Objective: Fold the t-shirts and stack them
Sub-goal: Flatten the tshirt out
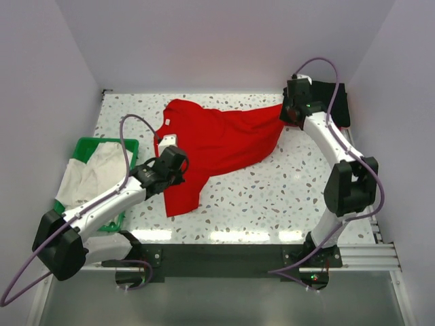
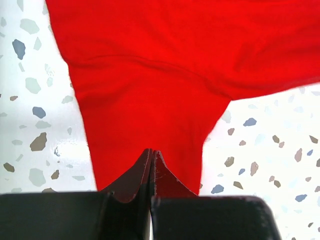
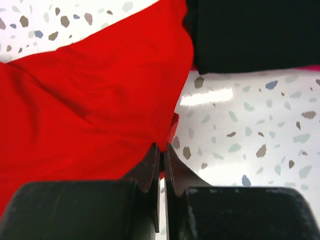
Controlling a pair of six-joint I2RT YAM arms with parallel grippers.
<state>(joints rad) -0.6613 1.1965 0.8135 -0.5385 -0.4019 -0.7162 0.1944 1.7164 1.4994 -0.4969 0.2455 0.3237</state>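
Red t-shirt (image 1: 217, 142): unfolded, spread mid-counter (image 1: 272, 197), pinched at one edge by right tool (image 3: 162, 152), left tool shut and empty above the cloth. Black folded shirts (image 3: 250, 35): stacked far right. White shirt (image 1: 92, 173): unfolded in green basket (image 1: 112, 144). Folding barely begun.
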